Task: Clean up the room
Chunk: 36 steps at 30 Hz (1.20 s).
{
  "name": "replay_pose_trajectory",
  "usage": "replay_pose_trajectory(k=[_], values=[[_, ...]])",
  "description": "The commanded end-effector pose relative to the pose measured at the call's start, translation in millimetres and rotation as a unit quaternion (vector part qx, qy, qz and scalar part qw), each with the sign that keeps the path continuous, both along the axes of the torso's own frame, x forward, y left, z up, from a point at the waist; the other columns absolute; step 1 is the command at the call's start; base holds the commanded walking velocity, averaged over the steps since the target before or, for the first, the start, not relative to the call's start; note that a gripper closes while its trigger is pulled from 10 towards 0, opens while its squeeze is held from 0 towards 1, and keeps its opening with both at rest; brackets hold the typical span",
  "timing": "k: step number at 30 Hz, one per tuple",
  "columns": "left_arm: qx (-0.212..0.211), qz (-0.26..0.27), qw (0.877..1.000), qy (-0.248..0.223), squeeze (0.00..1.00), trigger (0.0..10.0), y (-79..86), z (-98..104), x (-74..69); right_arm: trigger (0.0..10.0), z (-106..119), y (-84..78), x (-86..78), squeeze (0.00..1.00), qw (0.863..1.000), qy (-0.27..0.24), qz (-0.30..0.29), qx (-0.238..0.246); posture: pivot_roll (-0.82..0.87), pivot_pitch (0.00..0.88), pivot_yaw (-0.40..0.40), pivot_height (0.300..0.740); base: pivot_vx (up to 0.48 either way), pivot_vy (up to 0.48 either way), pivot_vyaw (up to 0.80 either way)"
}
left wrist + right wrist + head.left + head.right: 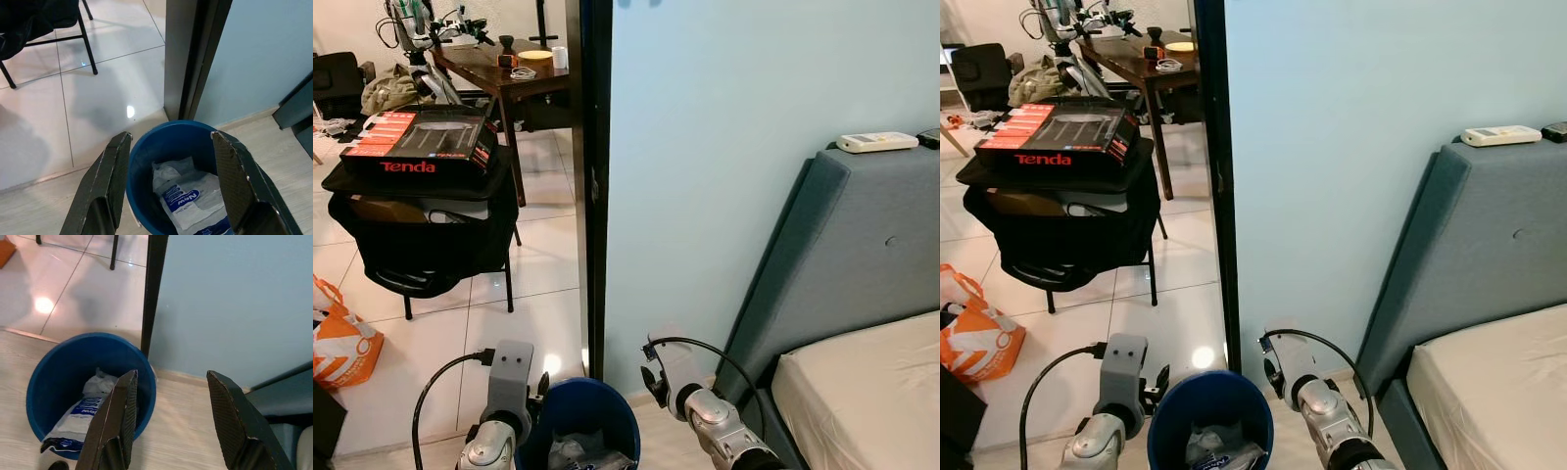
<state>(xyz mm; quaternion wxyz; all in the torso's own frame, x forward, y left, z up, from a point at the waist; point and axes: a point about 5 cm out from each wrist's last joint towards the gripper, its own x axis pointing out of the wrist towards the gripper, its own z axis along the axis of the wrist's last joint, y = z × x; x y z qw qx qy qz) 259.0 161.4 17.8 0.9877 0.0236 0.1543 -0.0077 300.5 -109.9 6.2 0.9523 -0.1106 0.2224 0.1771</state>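
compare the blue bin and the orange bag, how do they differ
The blue bin is a rigid round bucket standing upright by the door frame, between the two arms; the orange bag is soft and crumpled, slumped on the tiles off to the robot's left. The bin is plain dark blue; the bag is orange with white markings. The bin holds a white wrapper in plain sight; what the bag holds cannot be seen. Both sit on the floor.

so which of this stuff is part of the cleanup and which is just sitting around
Part of the job:
- blue bin by the door frame
- white wrapper inside it
- left gripper, open, above the bin
- right gripper, open, beside the bin

Just lying about:
- Tenda box on the chair
- remote on the headboard
- orange bag
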Motion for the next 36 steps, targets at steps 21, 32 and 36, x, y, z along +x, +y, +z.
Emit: replay_pose_trajectory(k=[21,32,36], values=[[-0.01,0.0,1.0,-0.007,0.0,10.0,-1.5,2.1,-1.2,10.0,0.3,-0.1,-0.8,0.0,0.999,0.007,-0.013,0.035,0.05,0.063,-0.029,0.74,0.0,0.0,-0.69],[-0.016,-0.002,1.0,-0.011,0.0,10.0,-2.0,2.4,-1.2,10.0,-0.1,-0.8,-1.3,0.0,0.999,0.009,-0.011,0.037,0.05,0.05,-0.033,0.74,0.0,0.0,-0.8],[-0.014,-0.008,1.0,-0.008,0.0,10.0,-1.9,1.1,-1.5,10.0,0.2,-0.3,-1.0,0.0,0.999,0.009,-0.012,0.038,0.05,0.045,-0.032,0.74,0.0,0.0,-0.8]])
